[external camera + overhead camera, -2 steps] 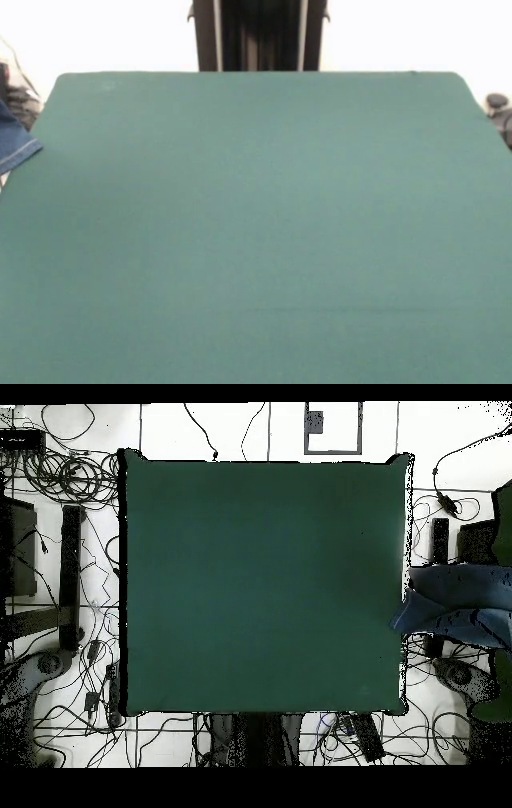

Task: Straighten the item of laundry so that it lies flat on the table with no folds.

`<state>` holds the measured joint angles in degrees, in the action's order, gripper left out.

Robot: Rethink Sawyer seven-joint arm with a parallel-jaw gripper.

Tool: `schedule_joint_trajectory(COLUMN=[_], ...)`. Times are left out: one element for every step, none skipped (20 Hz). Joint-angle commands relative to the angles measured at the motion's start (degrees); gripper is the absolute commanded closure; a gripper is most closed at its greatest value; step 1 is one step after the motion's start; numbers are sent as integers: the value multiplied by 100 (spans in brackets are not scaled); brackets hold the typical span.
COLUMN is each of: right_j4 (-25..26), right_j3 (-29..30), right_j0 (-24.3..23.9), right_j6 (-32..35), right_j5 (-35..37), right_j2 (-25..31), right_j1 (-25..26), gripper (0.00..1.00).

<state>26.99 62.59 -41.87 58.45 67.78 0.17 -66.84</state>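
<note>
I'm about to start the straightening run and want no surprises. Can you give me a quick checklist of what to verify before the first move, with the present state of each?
1. Jeans on the table: not ok. Only a corner overlaps the table's edge; the rest hangs off to the side.
2. Jeans flat, without folds: not ok. In the overhead view they look bunched.
3. Whole garment in view: not ok. The front view shows just a denim corner at the picture's edge.
4. Hand position: cannot tell. It shows in neither view; only the pedestal does.
5. Hand open or shut: cannot tell.
6. Other objects on the felt: ok. I see none in either view.
</note>
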Motion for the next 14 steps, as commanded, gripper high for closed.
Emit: schedule_joint_trajectory(right_j4=[24,8,-3,-18,-28,-24,-20,-5,-1,26,10,-6,-21,-9], right_j3=[113,154,171,174,137,89,42,-8,-36,-129,-118,-47,-10,-11], right_j0=[135,120,106,85,62,47,39,38,34,50,42,28,22,35], right_j6=[-1680,-1690,-1693,-1714,-1745,-1783,-1811,-1825,-1840,-1828,-1823,-1820,-1815,-1792], right_j5=[254,205,178,173,187,219,228,254,256,320,287,243,201,208], right_j2=[547,548,553,557,574,587,608,622,638,664,673,654,659,663], right_j1=[-154,-164,-159,-156,-138,-125,-105,-81,-64,-12,-12,-44,-50,-38], gripper=[100,100,100,100,100,100,100,100,100,100,100,100,100,100])
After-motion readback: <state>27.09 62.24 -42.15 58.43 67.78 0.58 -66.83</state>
